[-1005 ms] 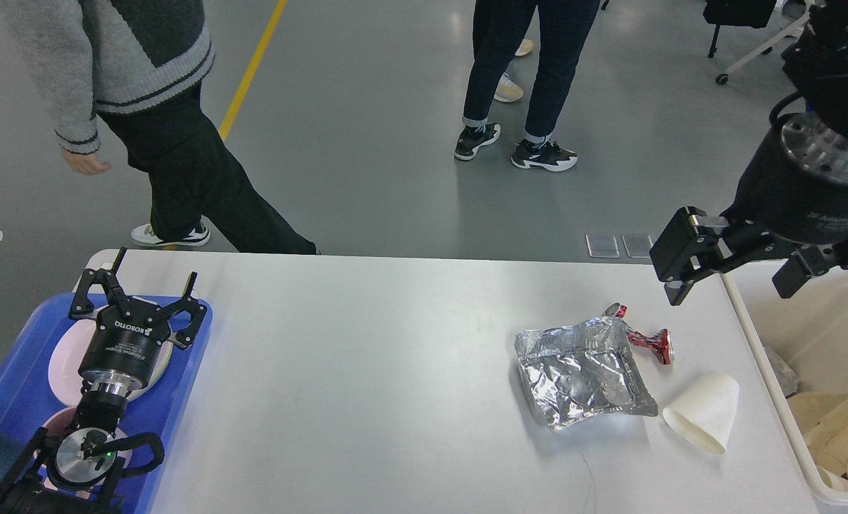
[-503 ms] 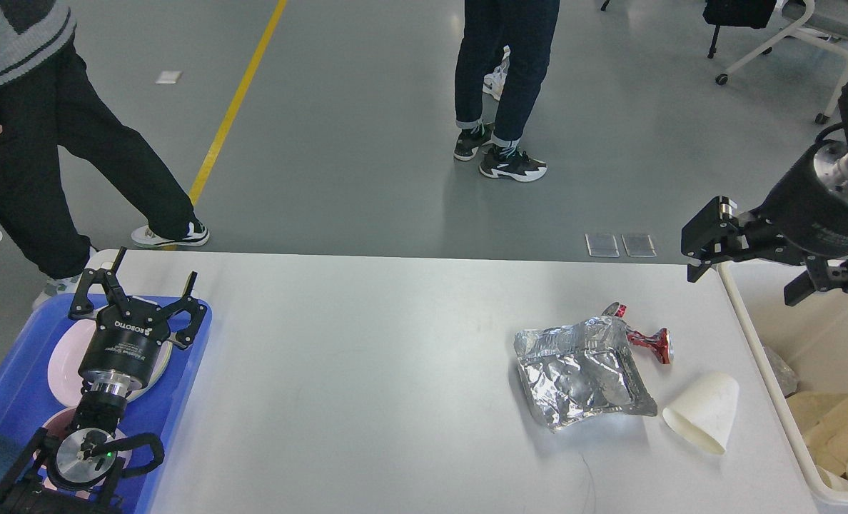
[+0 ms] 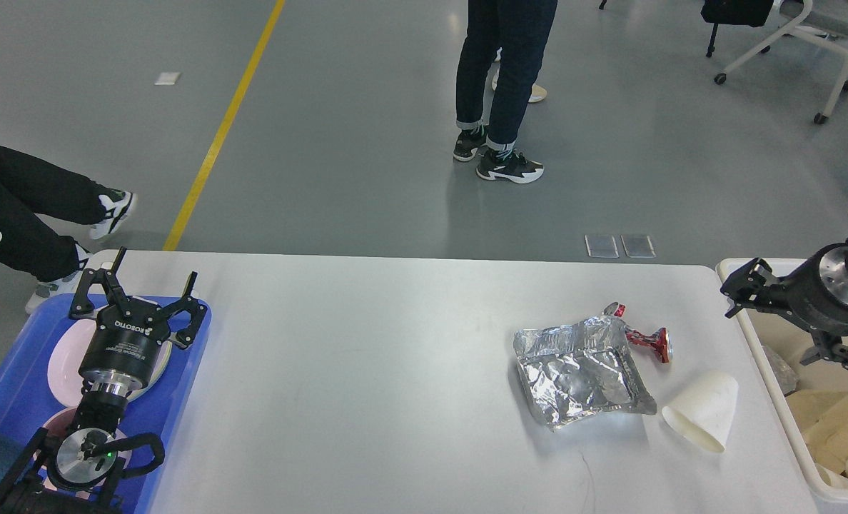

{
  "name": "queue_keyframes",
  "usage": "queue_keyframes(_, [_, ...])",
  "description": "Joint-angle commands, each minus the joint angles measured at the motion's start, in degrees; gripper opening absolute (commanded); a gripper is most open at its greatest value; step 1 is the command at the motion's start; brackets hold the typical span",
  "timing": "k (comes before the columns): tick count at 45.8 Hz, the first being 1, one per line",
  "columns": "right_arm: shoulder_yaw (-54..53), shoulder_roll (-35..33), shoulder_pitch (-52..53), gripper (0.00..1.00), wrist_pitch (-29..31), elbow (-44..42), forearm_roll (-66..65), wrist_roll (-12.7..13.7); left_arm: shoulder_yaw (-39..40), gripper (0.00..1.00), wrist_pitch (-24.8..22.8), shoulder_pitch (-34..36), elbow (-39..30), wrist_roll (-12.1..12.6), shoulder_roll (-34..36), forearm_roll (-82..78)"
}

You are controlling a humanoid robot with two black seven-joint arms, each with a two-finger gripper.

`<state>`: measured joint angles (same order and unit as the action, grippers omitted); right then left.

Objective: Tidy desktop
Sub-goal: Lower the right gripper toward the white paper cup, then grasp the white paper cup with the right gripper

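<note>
White matte surface [image 3: 367, 371] fills the lower half of the frame, mostly bare. Leftover clutter sits in a cluster at lower right: crumpled silver foil bag [image 3: 581, 375], a crushed red can [image 3: 649, 340] poking out from behind the bag's upper right corner and touching it, and a white paper cup [image 3: 706, 412] on its side just right of the bag, open mouth pointing lower left, base toward upper right.

Right end effector [image 3: 777, 318] hangs at the right edge of the frame, over the near rim of the white bin [image 3: 752, 335]; fingers spread apart, nothing between them. Left end effector [image 3: 135, 293] sits at far left above the blue tray [image 3: 188, 371] with pink plates [image 3: 63, 364] under it; fingers splayed wide, holding nothing.

Key relation: the clutter lies to the left of and below the right end effector in the frame, near it, and well apart from the left one across the whole bare surface. So the right arm is clearly the nearer one. Cup is the closest item to it, then the can; bag is furthest left of the three. Cup's long axis runs diagonally, lower left to upper right, so a pinch probably wants the fingers set across that axis. Bin is just beside the surface's right edge, already with pale scraps inside, so a short carry rightward looks likely.

Judgement: tidying partly done, three items left. Risk: thin cup may squash or roll.
</note>
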<state>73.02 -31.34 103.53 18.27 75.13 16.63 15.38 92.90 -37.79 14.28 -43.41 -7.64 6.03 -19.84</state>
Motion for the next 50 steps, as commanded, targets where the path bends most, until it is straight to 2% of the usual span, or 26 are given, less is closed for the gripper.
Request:
queue_keyframes(1, [-7.9, 0.1, -11.8, 1.00, -0.2, -7.6, 0.1, -0.1, 0.0, 0.96, 0.0, 0.0, 0.0, 0.0, -0.1, 0.0])
queue_keyframes(7, [-13.2, 0.6, -20.2, 1.00, -0.3, -14.8, 0.0, -0.1, 0.0, 0.96, 0.0, 0.0, 0.0, 0.0, -0.1, 0.0])
queue_keyframes(15, [-15.2, 6.5, -30.1, 1.00, -1.0, -27.0, -0.2, -0.1, 0.0, 0.96, 0.0, 0.0, 0.0, 0.0, 0.0, 0.0])
queue_keyframes(21, [-16.4, 8.9, -35.8, 1.00, -3.1, -32.4, -0.2, -0.3, 0.0, 0.96, 0.0, 0.0, 0.0, 0.0, -0.1, 0.1])
queue_keyframes(31, [-18.7, 10.4, -40.8, 1.00, -8.7, -35.2, -0.8, -0.3, 0.0, 0.96, 0.0, 0.0, 0.0, 0.0, -0.1, 0.0])
queue_keyframes(50, [-18.8, 10.9, -42.6, 1.00, -9.0, -35.3, -0.9, -0.4, 0.0, 0.96, 0.0, 0.0, 0.0, 0.0, 0.0, 0.0])
